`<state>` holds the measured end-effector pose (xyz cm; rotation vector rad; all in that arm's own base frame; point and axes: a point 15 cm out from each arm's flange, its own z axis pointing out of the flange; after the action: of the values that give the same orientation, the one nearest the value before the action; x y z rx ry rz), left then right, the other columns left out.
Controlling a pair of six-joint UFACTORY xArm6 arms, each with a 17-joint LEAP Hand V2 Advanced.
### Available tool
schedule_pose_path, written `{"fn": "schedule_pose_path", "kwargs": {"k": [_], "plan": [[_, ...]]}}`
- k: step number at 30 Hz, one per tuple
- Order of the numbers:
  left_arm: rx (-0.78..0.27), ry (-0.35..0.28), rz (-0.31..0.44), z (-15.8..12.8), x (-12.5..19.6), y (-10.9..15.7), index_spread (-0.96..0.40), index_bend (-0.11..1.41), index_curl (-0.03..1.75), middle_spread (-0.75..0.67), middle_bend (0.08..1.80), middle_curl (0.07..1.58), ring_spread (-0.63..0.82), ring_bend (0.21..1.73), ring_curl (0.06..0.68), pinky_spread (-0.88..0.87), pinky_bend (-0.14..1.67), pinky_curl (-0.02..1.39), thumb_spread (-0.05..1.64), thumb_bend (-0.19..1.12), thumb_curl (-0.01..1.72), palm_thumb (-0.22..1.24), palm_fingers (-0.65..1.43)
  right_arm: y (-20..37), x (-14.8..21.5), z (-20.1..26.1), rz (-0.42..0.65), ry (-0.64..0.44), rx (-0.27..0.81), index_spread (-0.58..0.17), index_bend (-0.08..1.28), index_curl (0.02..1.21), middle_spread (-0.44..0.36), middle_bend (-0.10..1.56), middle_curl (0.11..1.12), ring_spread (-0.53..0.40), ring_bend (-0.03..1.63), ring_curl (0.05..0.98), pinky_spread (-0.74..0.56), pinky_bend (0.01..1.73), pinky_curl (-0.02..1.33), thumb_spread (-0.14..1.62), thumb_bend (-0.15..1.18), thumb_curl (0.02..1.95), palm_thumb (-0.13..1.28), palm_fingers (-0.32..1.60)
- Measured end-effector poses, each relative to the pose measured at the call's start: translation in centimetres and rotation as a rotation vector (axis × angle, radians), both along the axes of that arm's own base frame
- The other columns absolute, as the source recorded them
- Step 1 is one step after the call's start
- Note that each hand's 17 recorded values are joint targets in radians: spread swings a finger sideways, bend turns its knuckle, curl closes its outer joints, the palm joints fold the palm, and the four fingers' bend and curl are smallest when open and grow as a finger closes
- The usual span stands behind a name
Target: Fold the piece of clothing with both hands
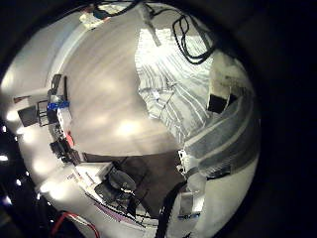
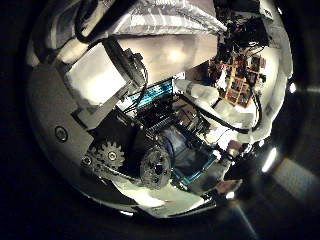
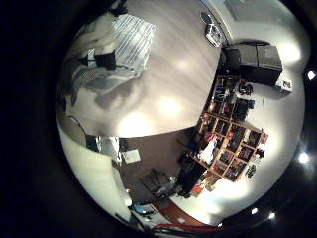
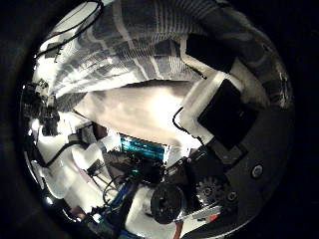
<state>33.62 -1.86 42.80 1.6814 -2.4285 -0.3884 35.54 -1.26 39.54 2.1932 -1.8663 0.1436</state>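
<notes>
A striped garment (image 1: 173, 74) lies on the table (image 1: 104, 94), and part of it rises close beside my left hand (image 1: 220, 94), whose fingers curl on its edge. In the left thumb side view the garment (image 2: 170, 15) runs past that hand's fingers (image 2: 100, 75). My right hand (image 4: 221, 105) is curled on the garment (image 4: 130, 45), which is bunched and held off the table (image 4: 140, 105). From the right little finger side, the garment (image 3: 124, 45) has a lifted edge under the fingers (image 3: 99, 58).
The other arm (image 2: 215, 100) reaches over the table beside my left hand. A shelf with many small items (image 3: 228, 124) and a dark box (image 3: 253, 61) stand beyond the table (image 3: 178, 74). Small clutter (image 1: 54, 109) sits off the table's edge.
</notes>
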Motion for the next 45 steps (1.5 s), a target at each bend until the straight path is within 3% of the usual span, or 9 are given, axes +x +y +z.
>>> {"fn": "schedule_pose_path", "kwargs": {"k": [7,21,25,28,29,31,34,39,45], "plan": [[0.004,0.063,0.010,-5.5,8.5,-0.4,-0.61,0.17,1.48,-0.61,0.92,1.01,-0.48,1.29,0.509,-0.64,1.07,0.65,1.07,-0.02,0.60,0.85,0.99,0.5,7.5,-3.7,-0.033,0.074,-0.052,-0.373,0.91,1.01,-0.166,1.26,0.80,-0.221,1.40,0.665,-0.20,1.37,0.68,1.23,-0.01,0.63,0.92,1.07],[0.014,-0.094,0.037,-15.7,19.7,0.6,-0.58,0.18,1.48,-0.62,0.93,1.02,-0.48,1.29,0.509,-0.66,0.97,0.67,1.04,-0.03,0.57,0.80,0.95,1.8,18.5,-14.4,-0.046,0.067,-0.062,-0.379,0.85,1.01,-0.163,1.24,0.78,-0.218,1.35,0.668,-0.22,1.30,0.74,1.19,-0.03,0.58,0.83,1.09],[0.014,-0.137,0.058,-17.2,21.5,0.8,-0.57,0.20,1.45,-0.61,0.92,1.00,-0.50,1.22,0.487,-0.66,0.92,0.66,1.02,-0.03,0.55,0.77,0.89,1.4,21.1,-16.3,-0.054,0.001,-0.046,-0.385,0.75,0.96,-0.173,1.14,0.72,-0.220,1.33,0.640,-0.28,1.23,0.70,1.19,-0.03,0.55,0.77,1.07],[0.017,-0.140,0.079,-18.2,22.0,1.1,-0.56,0.15,1.37,-0.58,0.78,0.95,-0.48,1.09,0.467,-0.63,0.86,0.68,1.02,-0.04,0.54,0.72,0.50,0.2,22.5,-17.2,-0.071,-0.039,-0.035,-0.405,0.51,0.91,-0.197,1.03,0.69,-0.243,1.34,0.632,-0.37,1.23,0.69,1.19,-0.04,0.52,0.71,0.80],[0.018,-0.139,0.082,-18.3,22.0,1.2,-0.55,0.15,1.34,-0.55,0.72,0.94,-0.47,1.10,0.481,-0.61,0.88,0.70,1.02,-0.04,0.53,0.70,0.44,-0.1,22.9,-17.2,-0.076,-0.053,-0.030,-0.421,0.33,0.84,-0.211,0.94,0.66,-0.262,1.30,0.614,-0.39,1.25,0.68,1.20,-0.04,0.50,0.67,0.51],[0.019,-0.138,0.087,-18.4,22.0,1.2,-0.51,0.13,1.26,-0.45,0.56,0.90,-0.40,1.09,0.477,-0.53,0.83,0.71,1.03,-0.05,0.51,0.63,0.19,-0.9,23.5,-17.1,-0.092,-0.080,-0.016,-0.443,0.30,0.79,-0.202,0.86,0.63,-0.235,1.18,0.594,-0.27,1.12,0.68,1.22,-0.04,0.47,0.61,0.17],[0.019,-0.152,0.135,-17.9,22.0,1.9,-0.42,0.13,1.14,-0.26,0.38,0.81,-0.25,1.05,0.446,-0.38,0.76,0.70,1.05,-0.05,0.47,0.55,0.02,-1.6,23.6,-16.4,-0.115,-0.097,0.002,-0.457,0.25,0.67,-0.155,0.69,0.55,-0.143,1.03,0.501,-0.05,1.05,0.61,1.25,-0.05,0.42,0.50,0.01],[-0.028,-0.242,0.181,-13.7,22.4,2.0,-0.24,0.14,0.94,0.04,0.24,0.66,0.02,0.92,0.377,-0.01,0.59,0.62,1.06,-0.04,0.42,0.44,-0.07,-3.2,23.4,-13.2,-0.190,-0.150,0.090,-0.428,0.20,0.57,-0.100,0.57,0.47,-0.031,0.91,0.409,0.22,0.97,0.52,1.26,-0.04,0.36,0.38,0.02],[-0.090,-0.304,0.185,-8.3,20.2,1.1,-0.10,0.15,0.75,0.20,0.19,0.56,0.21,0.82,0.324,0.30,0.49,0.54,1.07,-0.03,0.39,0.42,-0.03,-8.2,22.2,-10.8,-0.320,-0.184,0.164,-0.380,0.17,0.49,-0.068,0.53,0.44,-0.001,0.91,0.373,0.36,0.90,0.46,1.27,-0.02,0.32,0.31,0.15]]}}
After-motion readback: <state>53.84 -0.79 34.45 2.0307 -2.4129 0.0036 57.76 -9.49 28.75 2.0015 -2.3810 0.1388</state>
